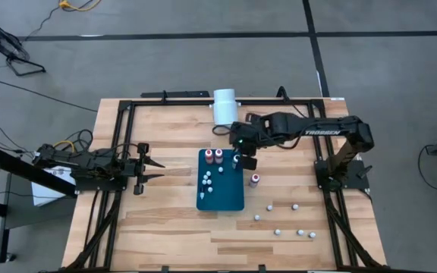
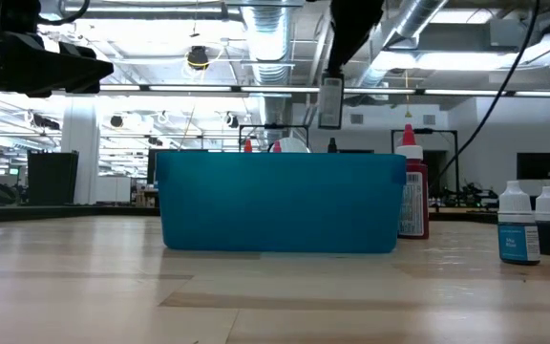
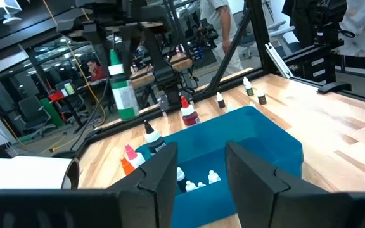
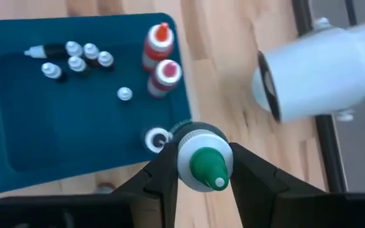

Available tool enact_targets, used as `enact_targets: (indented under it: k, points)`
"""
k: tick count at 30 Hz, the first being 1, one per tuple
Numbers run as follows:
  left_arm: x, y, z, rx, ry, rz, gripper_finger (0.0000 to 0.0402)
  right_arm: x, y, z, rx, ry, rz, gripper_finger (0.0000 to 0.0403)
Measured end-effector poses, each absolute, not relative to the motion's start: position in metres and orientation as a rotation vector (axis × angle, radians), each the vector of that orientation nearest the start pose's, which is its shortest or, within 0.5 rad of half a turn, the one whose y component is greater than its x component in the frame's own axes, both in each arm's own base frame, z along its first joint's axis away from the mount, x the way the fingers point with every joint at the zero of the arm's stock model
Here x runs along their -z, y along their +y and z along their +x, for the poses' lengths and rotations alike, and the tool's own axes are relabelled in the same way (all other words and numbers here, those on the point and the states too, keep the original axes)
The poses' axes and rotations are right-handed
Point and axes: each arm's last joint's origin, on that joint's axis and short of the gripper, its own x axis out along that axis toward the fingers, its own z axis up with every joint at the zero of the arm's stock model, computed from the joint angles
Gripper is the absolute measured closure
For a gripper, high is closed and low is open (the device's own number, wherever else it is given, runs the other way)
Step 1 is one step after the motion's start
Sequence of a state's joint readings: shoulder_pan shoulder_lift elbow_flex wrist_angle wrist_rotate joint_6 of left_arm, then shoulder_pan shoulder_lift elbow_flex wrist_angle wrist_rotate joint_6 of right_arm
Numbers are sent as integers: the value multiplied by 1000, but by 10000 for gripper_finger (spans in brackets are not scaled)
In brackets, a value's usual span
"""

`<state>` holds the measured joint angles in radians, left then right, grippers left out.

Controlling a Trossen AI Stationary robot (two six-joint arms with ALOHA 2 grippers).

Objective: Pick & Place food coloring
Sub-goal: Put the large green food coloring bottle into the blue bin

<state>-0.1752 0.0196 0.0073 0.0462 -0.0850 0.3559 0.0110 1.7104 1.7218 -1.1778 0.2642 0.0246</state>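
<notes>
The right gripper (image 4: 200, 166) is clamped on a green-capped bottle (image 4: 203, 161), hanging over the far-right edge of the teal tray (image 1: 230, 199), close to the white cylinder (image 1: 224, 105). Inside the tray (image 4: 18, 133) sit two red bottles (image 1: 214, 156) and a cluster of tiny white-capped ones (image 1: 208, 180). Another red bottle (image 1: 255, 180) stands just outside the tray, and more small bottles (image 1: 294, 206) are scattered on the wood table (image 1: 165, 212). The left gripper (image 1: 152, 168) waits off to the side, fingers parted and holding nothing, I think.
</notes>
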Motion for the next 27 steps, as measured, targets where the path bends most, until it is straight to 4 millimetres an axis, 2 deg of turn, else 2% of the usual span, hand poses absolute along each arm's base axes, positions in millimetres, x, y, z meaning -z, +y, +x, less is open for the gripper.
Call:
enact_targets:
  k: [8,12,16,27]
  points:
    - [-169,-15,97,83,-50,350,278,-329,28,353,158,1127,-186,296]
    - [-169,-15,97,83,-49,351,278,-320,37,359,134,1141,-200,295]
    - [-169,-15,97,83,-49,351,278,-317,40,363,128,1137,-203,295]
    - [-169,-15,97,83,-49,352,278,-287,41,385,81,1185,-217,295]
